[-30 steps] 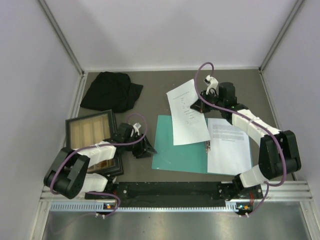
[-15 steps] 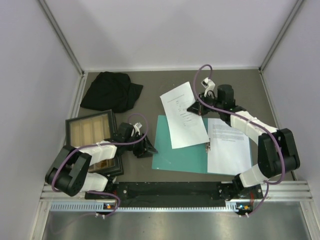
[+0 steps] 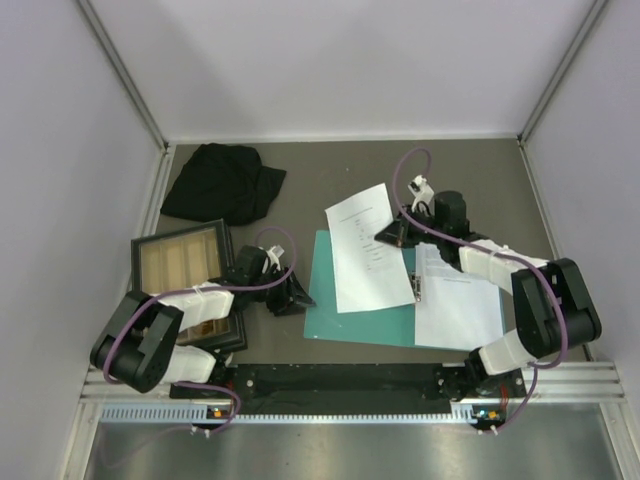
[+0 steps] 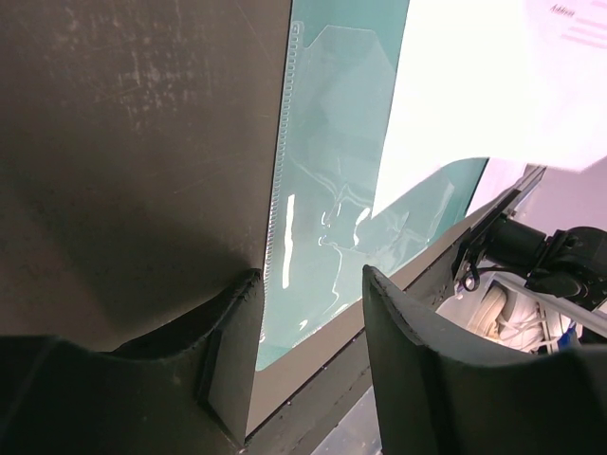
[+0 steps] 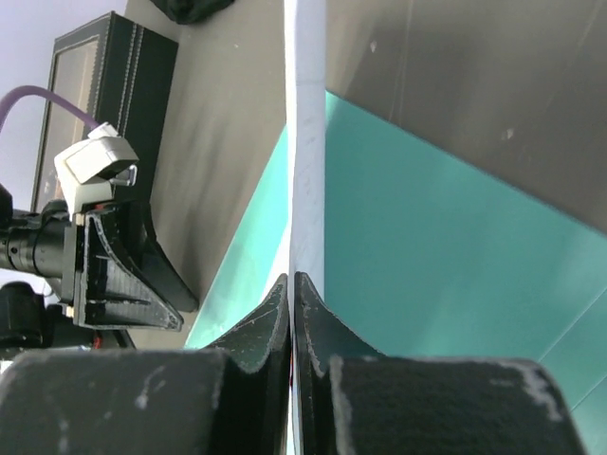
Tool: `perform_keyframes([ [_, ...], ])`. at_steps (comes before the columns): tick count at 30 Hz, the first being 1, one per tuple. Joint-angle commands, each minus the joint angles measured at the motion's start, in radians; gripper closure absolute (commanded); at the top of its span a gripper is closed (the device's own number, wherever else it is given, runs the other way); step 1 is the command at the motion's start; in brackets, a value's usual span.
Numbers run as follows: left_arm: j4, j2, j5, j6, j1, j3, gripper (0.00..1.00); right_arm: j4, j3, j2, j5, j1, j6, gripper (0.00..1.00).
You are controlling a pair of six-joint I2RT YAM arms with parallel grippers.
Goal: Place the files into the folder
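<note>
The teal-green folder (image 3: 325,300) lies open at the table's middle. One white file (image 3: 458,300) lies flat on its right half. My right gripper (image 3: 393,233) is shut on the right edge of another file (image 3: 365,245) and holds it over the folder's left half. In the right wrist view this sheet (image 5: 305,142) is seen edge-on between the closed fingers (image 5: 291,280), above the folder (image 5: 446,209). My left gripper (image 3: 295,298) is open and empty at the folder's left edge (image 4: 332,190). I see only two sheets.
A dark-framed wooden tray (image 3: 183,262) sits at the left, beside the left arm. A black cloth (image 3: 222,183) lies at the back left. A metal clip (image 3: 416,290) runs along the folder's spine. Grey walls close in the table on three sides.
My right gripper has drawn the held sheet nearer and slightly left, from the folder's back edge to over its left half. The left arm has not moved.
</note>
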Motion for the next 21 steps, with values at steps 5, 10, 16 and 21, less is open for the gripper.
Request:
perform_keyframes([
  [5,0.012,-0.015,-0.031,0.003,-0.009,-0.033,0.49,0.136,-0.13,-0.07,0.12,0.018,0.148,1.0],
  [10,0.012,-0.03,-0.031,0.001,-0.012,-0.035,0.49,0.114,-0.175,-0.102,0.216,0.058,0.202,1.0],
  [16,-0.012,-0.079,-0.066,-0.011,-0.012,-0.036,0.49,0.068,-0.203,-0.096,0.35,0.128,0.242,1.0],
  [21,-0.043,-0.096,-0.074,0.003,-0.012,-0.036,0.48,-0.094,-0.141,-0.085,0.388,0.128,0.17,0.87],
])
